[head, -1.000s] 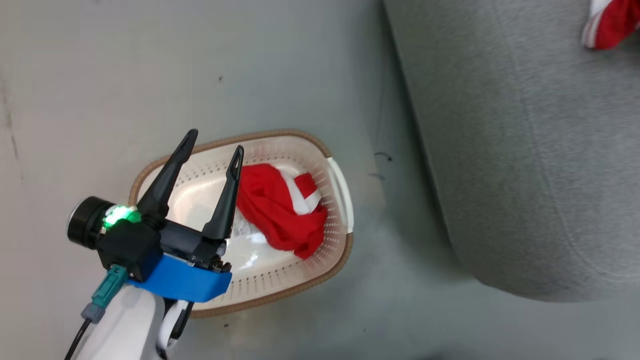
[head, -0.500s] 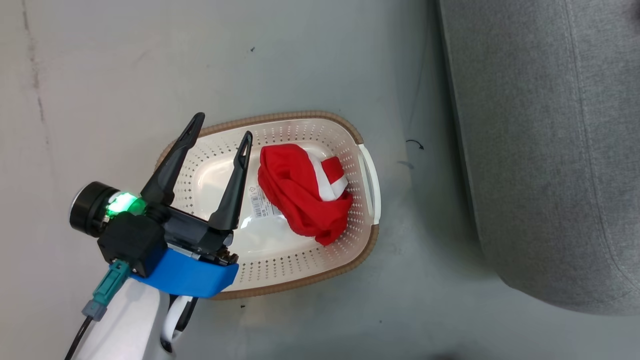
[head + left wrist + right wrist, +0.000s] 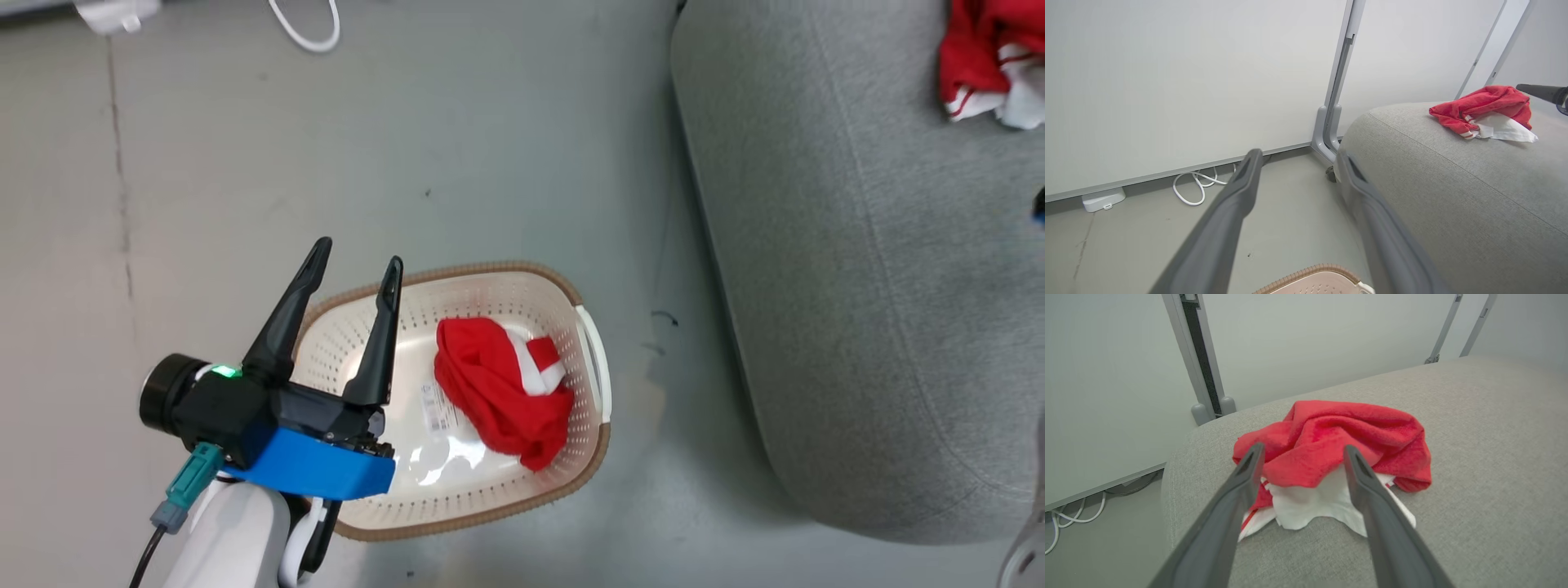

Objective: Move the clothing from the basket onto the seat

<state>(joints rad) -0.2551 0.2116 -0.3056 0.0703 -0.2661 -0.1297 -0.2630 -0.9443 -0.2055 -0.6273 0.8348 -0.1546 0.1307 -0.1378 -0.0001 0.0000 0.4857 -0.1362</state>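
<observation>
One red and white piece of clothing (image 3: 502, 392) lies bunched at the right end of the cream basket (image 3: 457, 273) on the floor. My left gripper (image 3: 359, 255) hangs open above the basket's left end, apart from the fabric, and its spread fingers (image 3: 1241, 192) hold nothing. A second piece of clothing (image 3: 1339, 437) lies heaped on the grey seat (image 3: 1474, 457), also visible at the far right (image 3: 980, 57). My right gripper (image 3: 1302, 451) is open just in front of that heap, one finger to each side, gripping nothing.
The seat (image 3: 857, 286) stands right of the basket with a strip of grey floor between. A white cable (image 3: 1196, 188) and a small white box (image 3: 1102, 199) lie by the wall. A grey partition post (image 3: 1331, 122) stands at the seat's far corner.
The head camera has swung, shifting the whole picture. The left gripper stays open over the basket and the clothing in it lies as before. The clothing on the seat is back in view.
</observation>
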